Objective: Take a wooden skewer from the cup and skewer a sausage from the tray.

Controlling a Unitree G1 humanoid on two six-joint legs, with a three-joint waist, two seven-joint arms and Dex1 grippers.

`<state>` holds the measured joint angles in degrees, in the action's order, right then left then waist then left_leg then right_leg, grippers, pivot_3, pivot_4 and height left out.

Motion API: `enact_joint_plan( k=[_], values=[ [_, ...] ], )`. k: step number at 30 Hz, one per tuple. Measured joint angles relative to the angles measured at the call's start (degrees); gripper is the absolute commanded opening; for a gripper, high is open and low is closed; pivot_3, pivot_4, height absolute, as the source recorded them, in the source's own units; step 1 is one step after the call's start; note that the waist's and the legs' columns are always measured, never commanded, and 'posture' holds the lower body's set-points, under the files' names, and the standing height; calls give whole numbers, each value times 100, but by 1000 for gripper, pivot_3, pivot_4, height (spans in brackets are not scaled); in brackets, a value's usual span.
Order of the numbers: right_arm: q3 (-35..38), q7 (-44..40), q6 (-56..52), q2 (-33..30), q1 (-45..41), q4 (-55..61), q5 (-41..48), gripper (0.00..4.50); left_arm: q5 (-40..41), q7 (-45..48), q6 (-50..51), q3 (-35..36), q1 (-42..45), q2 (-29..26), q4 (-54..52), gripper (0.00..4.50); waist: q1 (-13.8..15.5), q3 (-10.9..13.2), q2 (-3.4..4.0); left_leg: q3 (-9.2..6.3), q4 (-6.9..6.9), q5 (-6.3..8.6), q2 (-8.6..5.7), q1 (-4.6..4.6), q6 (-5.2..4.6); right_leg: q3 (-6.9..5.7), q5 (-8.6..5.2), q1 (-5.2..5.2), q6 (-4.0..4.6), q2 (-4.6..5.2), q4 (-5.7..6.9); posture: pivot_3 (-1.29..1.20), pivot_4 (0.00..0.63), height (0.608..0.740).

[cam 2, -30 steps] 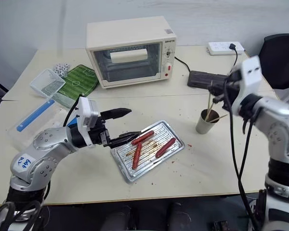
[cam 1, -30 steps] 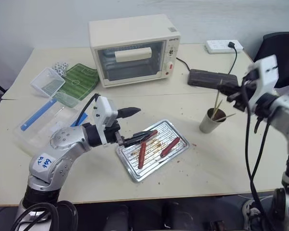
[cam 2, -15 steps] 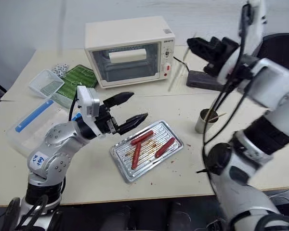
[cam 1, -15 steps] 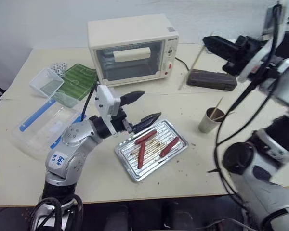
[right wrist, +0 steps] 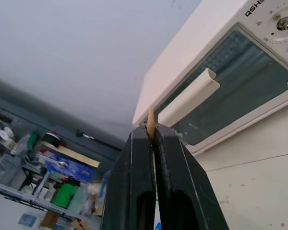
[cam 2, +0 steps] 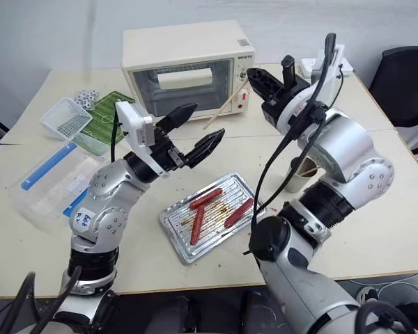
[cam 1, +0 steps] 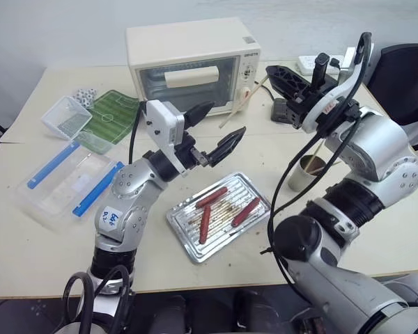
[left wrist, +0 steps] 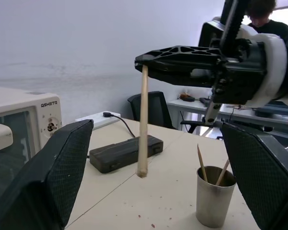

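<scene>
My right hand (cam 2: 259, 75) is closed on the wooden skewer (cam 2: 227, 104), lifted clear of the cup (cam 2: 297, 174) beneath it. My left hand (cam 2: 195, 129) is empty and wide open above the tray (cam 2: 180, 234). I judge the pick done; next I must close my left hand on the skewer's free end.

Left gripper (cam 1: 217, 129) raised above the tray (cam 1: 188, 233), fingers spread wide, nothing between them. Right gripper (cam 1: 273, 74) up in front of the toaster oven (cam 1: 193, 67), pinching a wooden skewer (cam 1: 237, 108) that slants down toward the left gripper; free end probably just short of it. Three sausages on the tray: one (cam 1: 211, 197) near the far rim, one (cam 1: 205, 225) mid-tray, one (cam 1: 246, 211) to the right. Cup (cam 1: 308, 172) partly hidden behind the right arm, more sticks poking out. Clear plastic box (cam 1: 66, 184) with blue clips at far left.
</scene>
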<state>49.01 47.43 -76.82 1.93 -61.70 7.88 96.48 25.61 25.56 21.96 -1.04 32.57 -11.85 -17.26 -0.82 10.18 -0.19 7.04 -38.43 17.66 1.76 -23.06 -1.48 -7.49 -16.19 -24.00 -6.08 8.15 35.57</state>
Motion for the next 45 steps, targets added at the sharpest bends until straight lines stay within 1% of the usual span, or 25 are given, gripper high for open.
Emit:
enact_joint_plan(
  k=[2, 3, 5, 7, 15, 21, 24, 30, 45],
  values=[
    [-708, 459, 686, -351, 376, 68, 870, 0, -20, 35, -103, -2, 81, 60, 210, 4104, -15, 0, 0, 0, 0, -1, 0, -2, -3, 0, 0, -1, 0, 1, -1, 0, 150, 740],
    [-983, 594, 969, -454, 480, 127, 1167, 0, -20, 50, -154, 6, 102, 68, 260, 3927, -40, 0, 0, 0, 0, -1, 1, -2, -3, 1, 0, -1, -1, 1, -1, 0, 150, 740],
    [-1441, 672, 1478, -648, 659, 310, 1439, 0, -20, 157, -231, -10, 163, 84, 353, 3276, -71, 0, 0, -1, 2, -1, 3, -2, -3, -1, 0, -2, -1, 1, -1, 0, 150, 740],
    [-1702, 663, 1797, -743, 761, 418, 1510, 0, -23, 216, -256, -20, 214, 78, 443, 2770, -81, 0, 0, -1, 5, -2, 4, -1, -4, 1, 0, -4, -1, 1, -1, 0, 150, 740],
    [-2311, 442, 2566, -1082, 1035, 610, 1520, 0, -25, 340, -254, -84, 257, 60, 467, 2770, -73, 0, 0, 0, 7, -3, 4, -4, -5, 3, 0, -8, -1, 3, -3, 0, 150, 740],
    [-2571, 270, 2806, -1332, 1124, 620, 1523, 0, -17, 324, -195, -149, 257, 93, 408, 2770, -65, 0, 0, -1, 7, -3, 2, -8, -8, 2, 1, -8, -2, 6, -4, 0, 150, 740],
    [-2640, 203, 2865, -1406, 1145, 620, 1530, 0, -10, 287, -195, -149, 257, 176, 406, 2232, -64, 0, 0, -2, 7, -4, 2, -8, -8, 1, 1, -8, -2, 6, -4, 0, 150, 740],
    [-2690, 145, 2977, -1482, 1161, 620, 1542, 0, -4, 251, -192, -149, 255, 211, 299, 486, -63, 0, -1, -2, 7, -4, 2, -8, -8, 1, 1, -8, -2, 7, -5, 0, 150, 740],
    [-2771, 36, 3070, -1583, 1261, 623, 1559, 0, -26, 12, -133, -133, 255, 304, 226, 486, -58, 0, -1, -3, 8, -4, 2, -9, -9, 0, 1, -8, -2, 8, -6, 0, 150, 740]
  ],
)
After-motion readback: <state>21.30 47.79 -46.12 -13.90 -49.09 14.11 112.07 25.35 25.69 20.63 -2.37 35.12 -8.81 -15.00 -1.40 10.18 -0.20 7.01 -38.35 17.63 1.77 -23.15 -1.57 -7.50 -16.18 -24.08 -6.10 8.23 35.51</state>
